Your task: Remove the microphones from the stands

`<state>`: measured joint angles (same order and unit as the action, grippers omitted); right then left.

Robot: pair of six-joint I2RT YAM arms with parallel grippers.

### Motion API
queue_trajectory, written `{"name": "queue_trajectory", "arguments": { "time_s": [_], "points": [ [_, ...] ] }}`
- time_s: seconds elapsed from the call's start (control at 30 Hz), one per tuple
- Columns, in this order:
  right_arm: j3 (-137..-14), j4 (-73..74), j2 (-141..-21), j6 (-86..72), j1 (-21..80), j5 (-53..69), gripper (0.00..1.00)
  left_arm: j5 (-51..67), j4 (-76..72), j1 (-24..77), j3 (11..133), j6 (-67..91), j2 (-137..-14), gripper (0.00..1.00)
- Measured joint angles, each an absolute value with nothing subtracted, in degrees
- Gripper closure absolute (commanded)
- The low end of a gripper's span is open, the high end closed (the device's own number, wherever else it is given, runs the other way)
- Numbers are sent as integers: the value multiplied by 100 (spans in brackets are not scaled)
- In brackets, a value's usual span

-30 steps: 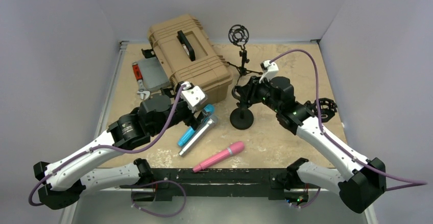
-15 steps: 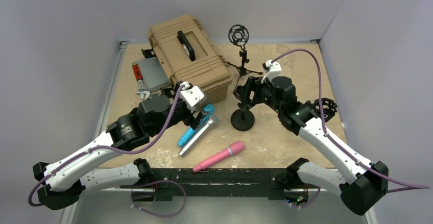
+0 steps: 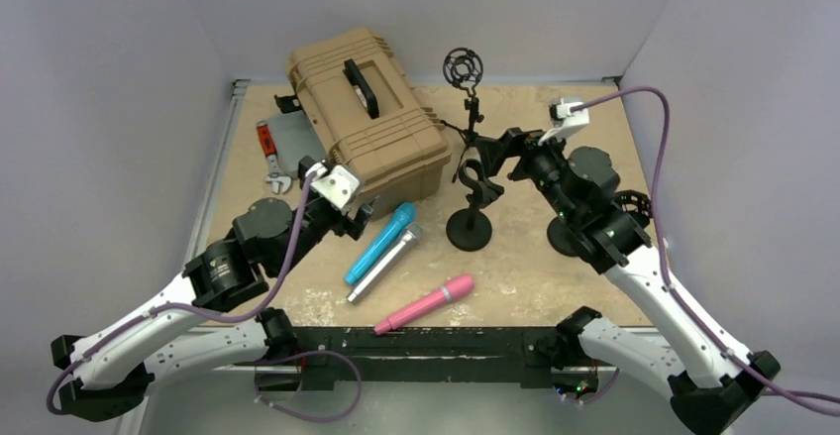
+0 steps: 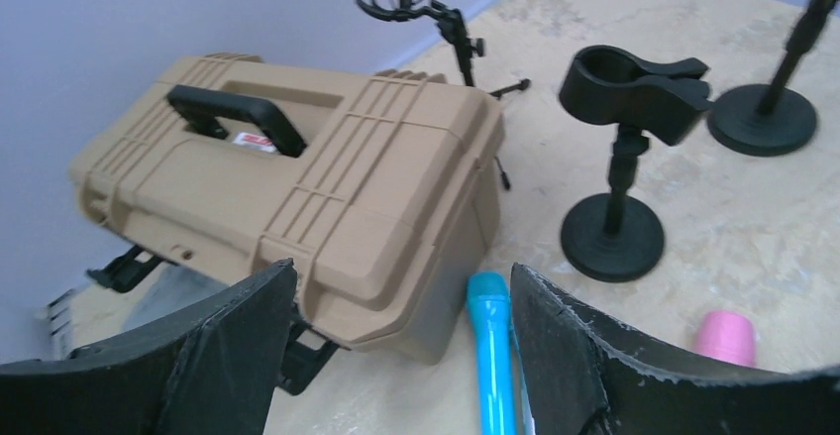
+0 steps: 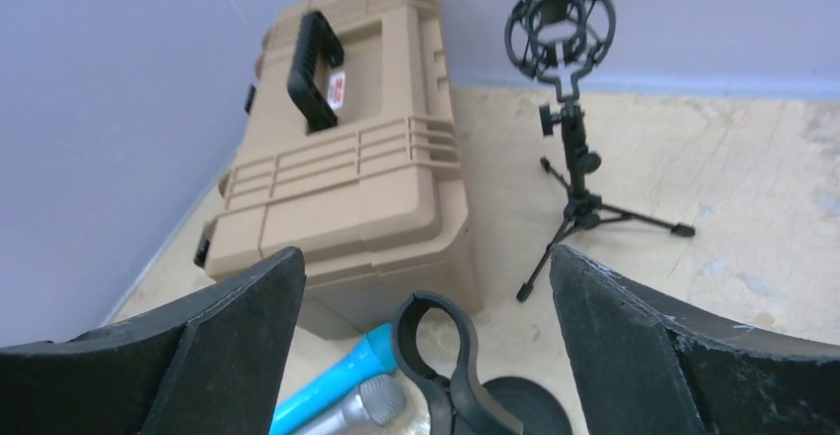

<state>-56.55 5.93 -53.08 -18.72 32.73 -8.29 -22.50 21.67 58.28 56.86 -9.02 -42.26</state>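
Observation:
The black round-based stand (image 3: 470, 229) is near the table's centre, and its clip (image 5: 436, 341) is empty. A blue microphone (image 3: 380, 243) lies flat on the table left of the stand, beside a silver microphone (image 3: 386, 265). A pink microphone (image 3: 426, 303) lies nearer the front. My left gripper (image 3: 359, 219) is open, just left of the blue microphone's head (image 4: 489, 301), with nothing between its fingers. My right gripper (image 3: 492, 156) is open wide, above and behind the clip, touching nothing. The clip (image 4: 634, 83) and the stand's base (image 4: 612, 237) also show in the left wrist view.
A tan hard case (image 3: 365, 113) with a black handle sits at the back left, close to my left gripper. A tripod stand with a ring shock mount (image 3: 464, 66) is at the back centre. A second round base (image 4: 763, 118) sits right of the stand, under my right arm.
My right gripper has opened off the stand and pulled back up and to the right. My left gripper has drawn back to the left, away from the blue microphone's head.

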Motion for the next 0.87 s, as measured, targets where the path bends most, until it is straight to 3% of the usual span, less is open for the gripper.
{"name": "queue_trajectory", "arguments": {
  "time_s": [0.4, 0.63, 0.87],
  "points": [
    [-5592, 303, -3260, -1426, 3273, -1949, 1, -3570, 1417, 5828, 5356, -1197, -2976, 5],
    [-5592, 174, -2410, -1227, 3273, -2427, 1, -3688, 1557, 5826, 5839, -816, -2580, 3],
    [-5712, 113, -2276, -1212, 3273, -2469, 1, -3782, 1837, 5828, 5979, -554, -2075, 2]
  ]
}}
